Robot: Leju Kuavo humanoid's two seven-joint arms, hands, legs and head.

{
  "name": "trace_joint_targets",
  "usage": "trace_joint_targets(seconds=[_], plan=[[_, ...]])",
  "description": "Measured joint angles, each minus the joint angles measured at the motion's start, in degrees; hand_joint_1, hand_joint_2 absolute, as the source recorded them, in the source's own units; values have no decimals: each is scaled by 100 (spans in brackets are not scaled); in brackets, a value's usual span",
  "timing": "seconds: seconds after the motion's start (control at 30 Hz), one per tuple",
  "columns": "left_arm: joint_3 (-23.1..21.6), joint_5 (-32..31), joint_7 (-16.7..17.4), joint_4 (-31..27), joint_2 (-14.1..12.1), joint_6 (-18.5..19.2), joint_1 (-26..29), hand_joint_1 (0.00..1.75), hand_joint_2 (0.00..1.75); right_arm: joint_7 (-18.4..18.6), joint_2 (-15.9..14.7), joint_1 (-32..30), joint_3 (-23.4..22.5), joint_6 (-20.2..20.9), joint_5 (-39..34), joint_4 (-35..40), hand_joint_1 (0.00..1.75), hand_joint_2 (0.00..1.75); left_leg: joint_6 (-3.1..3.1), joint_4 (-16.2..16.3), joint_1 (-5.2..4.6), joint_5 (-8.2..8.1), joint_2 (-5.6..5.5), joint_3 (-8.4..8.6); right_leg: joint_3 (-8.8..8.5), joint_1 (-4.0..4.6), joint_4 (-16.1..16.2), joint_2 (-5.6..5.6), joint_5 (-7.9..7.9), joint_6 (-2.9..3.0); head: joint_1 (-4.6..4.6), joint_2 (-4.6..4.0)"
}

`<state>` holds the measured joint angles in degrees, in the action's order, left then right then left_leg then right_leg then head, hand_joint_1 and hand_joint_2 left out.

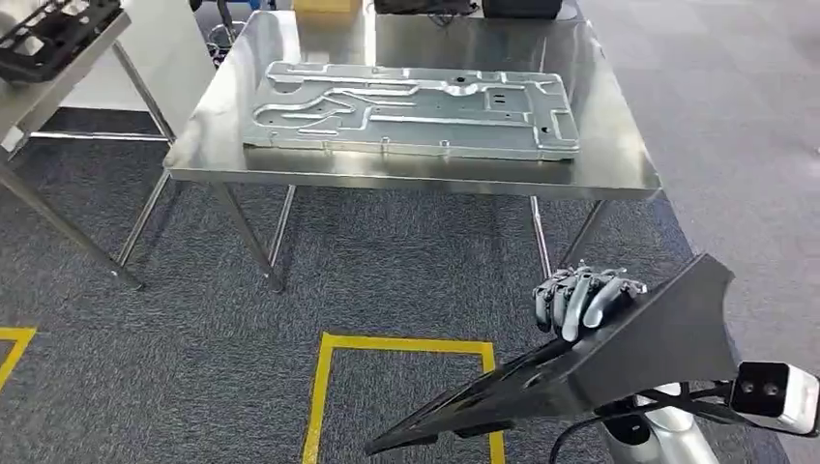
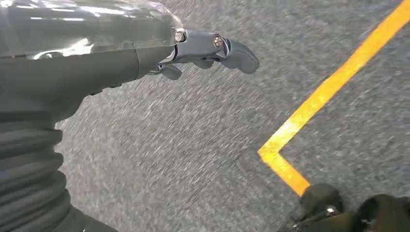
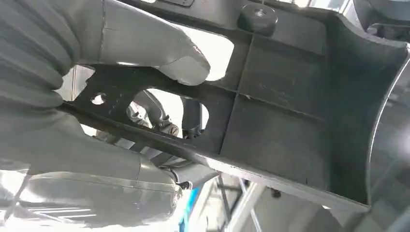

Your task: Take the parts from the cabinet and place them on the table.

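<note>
My right hand [image 1: 583, 299] grips a long black plastic part [image 1: 580, 372] at the lower right of the head view, fingers curled over its upper edge. The part slants down toward the yellow floor marking. Up close in the right wrist view, the thumb [image 3: 159, 50] presses on the ribbed black part [image 3: 285, 121], with the fingers showing through a cut-out. The steel table [image 1: 619, 155] stands ahead and carries a large stamped metal panel [image 1: 416, 111]. My left hand [image 2: 212, 50] hangs over the grey carpet with its fingers loosely curled, holding nothing.
A second steel table at the far left holds a black part [image 1: 53, 34]. A cardboard box [image 1: 329, 6] and dark items sit at the far edge of the main table. Yellow tape [image 1: 396, 345] marks a square on the carpet in front of me.
</note>
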<state>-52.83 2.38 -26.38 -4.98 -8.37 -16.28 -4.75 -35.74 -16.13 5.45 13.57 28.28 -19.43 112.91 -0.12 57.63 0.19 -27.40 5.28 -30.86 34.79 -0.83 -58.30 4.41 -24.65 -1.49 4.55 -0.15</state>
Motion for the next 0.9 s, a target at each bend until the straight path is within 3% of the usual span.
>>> trace_joint_targets(seconds=[0.1, 0.13, 0.17, 0.2, 0.27, 0.3, 0.33, 0.37, 0.4, 0.43, 0.47, 0.5, 0.53, 0.6, 0.63, 0.67, 0.7, 0.73, 0.8, 0.83, 0.87, 0.9], plan=[[33, -2, -55, 0, 4, 57, -42, 0, 175, 0, 74, -1, -31, -9, 35, -18, 171, 175, -103, -40, 8, -46, 185, 99, 21, 40, -22, -221, -34, 103, 0, 0], [42, -2, -57, -4, 7, 65, -59, 0, 175, 0, 96, 17, -31, -35, 44, -22, 171, 175, -147, -25, 31, -91, 199, 108, -20, -21, 21, -303, -7, 162, 0, 0], [42, 0, -52, -2, 4, 72, -63, 0, 175, 0, 148, 59, -28, -117, 44, -26, 171, 175, -182, 126, 52, -191, -104, 86, -38, -23, 28, -350, -11, 183, 0, 0], [42, 0, -43, -4, -2, 79, -65, 0, 175, 0, 162, 144, 0, -226, 37, -44, 171, 175, -183, 438, 60, -373, -306, -60, -39, -25, 26, -387, -17, 232, 0, 0], [42, -2, 16, -4, -2, 100, -53, 0, 175, 0, 175, 340, 134, -494, -16, -85, 171, 175, -196, 1422, 61, -796, -460, -570, -39, -6, 20, -556, -19, 260, 0, 0], [42, -2, 50, -2, -2, 103, -48, 0, 175, 0, 179, 374, 168, -555, -33, -103, 171, 175, -195, 1777, 60, -867, -478, -784, -42, 12, 15, -638, -25, 270, 0, 0], [39, -2, 57, -4, -2, 103, -48, 0, 175, 0, 179, 385, 195, -577, -33, -116, 171, 175, -183, 1848, 59, -795, -479, -869, -52, 25, 10, -701, -31, 276, 0, 0], [39, -2, 61, -4, -2, 103, -50, 0, 175, 0, 179, 399, 238, -619, -31, -129, 171, 175, -155, 1629, 52, -565, -483, -825, -69, 41, 6, -786, -37, 277, 0, 0], [39, -2, 62, -4, -2, 103, -56, 0, 175, 0, 181, 418, 262, -636, -22, -134, 171, 175, -111, 1156, 46, -240, -520, -662, -88, 55, 1, -869, -47, 272, 0, 0], [39, -2, 64, -2, -2, 103, -55, 0, 175, 0, 188, 437, 278, -642, -5, -133, 171, 175, -59, 645, 37, 59, -624, -465, -106, 65, -1, -937, -57, 270, 0, 0], [39, -2, 68, 0, -26, 105, -43, 0, 175, 0, 197, 444, 304, -640, 30, -136, 171, 175, 2, 207, 38, 257, -909, -313, -103, 41, -1, -987, -64, 266, 0, 0], [39, -4, 81, 2, -37, 125, -35, 0, 175, 0, 208, 463, 335, -640, 61, -144, 171, 175, 38, 92, 54, 202, -1106, -275, -70, 74, -29, -1052, -73, 230, 0, 0], [39, -11, 83, 2, -33, 135, -38, 0, 175, 0, 210, 456, 359, -640, 118, -149, 171, 175, 11, 70, 28, 219, -1021, -271, -43, 17, -27, -1140, -57, 183, 0, 0], [39, 0, 125, 2, -35, 203, -57, 0, 175, 0, 232, 450, 367, -636, 247, -146, 171, 175, 53, 47, -22, 210, -938, -248, -34, -39, 8, -1224, -43, 110, 0, 0], [39, 2, 131, -2, -29, 225, -71, 0, 175, 0, 234, 459, 367, -632, 286, -142, 171, 175, 86, -53, 33, 249, -885, -197, -52, 17, 22, -1255, -49, 53, 0, 0], [39, 0, 138, -4, -24, 242, -78, 0, 175, 0, 234, 452, 367, -632, 304, -142, 171, 175, 92, -120, 44, 283, -827, -143, -51, 13, -56, -989, -94, 53, 0, 0], [39, 0, 138, -4, -24, 249, -68, 0, 175, 0, 234, 499, 367, -623, 295, -146, 171, 175, 127, -144, 48, 284, -793, -118, 71, 28, -304, -717, -283, 38, 0, 0], [39, 0, 149, -4, -24, 262, -54, 0, 175, 0, 234, 541, 367, -621, 273, -149, 171, 175, 138, -141, 46, 279, -751, -115, 275, 17, -701, -585, -502, 17, -2, 0], [39, 0, 149, -4, -24, 288, -41, 0, 175, 0, 234, 547, 367, -619, 267, -166, 171, 175, 139, -132, 43, 261, -663, -119, 728, -18, -1570, -486, -834, -24, 0, 0], [39, 0, 151, -4, -24, 297, -33, 0, 175, 0, 234, 548, 367, -619, 267, -177, 171, 175, 126, -123, 49, 250, -637, -119, 819, -38, -1725, -471, -811, -45, 0, 0], [37, -9, 151, -4, -24, 301, -31, 0, 175, 0, 234, 551, 367, -619, 260, -184, 171, 175, 111, -109, 56, 230, -609, -113, 760, -60, -1594, -461, -663, -66, 0, 0], [37, -9, 151, -4, -22, 301, -37, 0, 175, 0, 234, 557, 367, -629, 247, -184, 171, 175, 91, -88, 64, 209, -588, -105, 562, -78, -1214, -444, -419, -84, 0, 0]])
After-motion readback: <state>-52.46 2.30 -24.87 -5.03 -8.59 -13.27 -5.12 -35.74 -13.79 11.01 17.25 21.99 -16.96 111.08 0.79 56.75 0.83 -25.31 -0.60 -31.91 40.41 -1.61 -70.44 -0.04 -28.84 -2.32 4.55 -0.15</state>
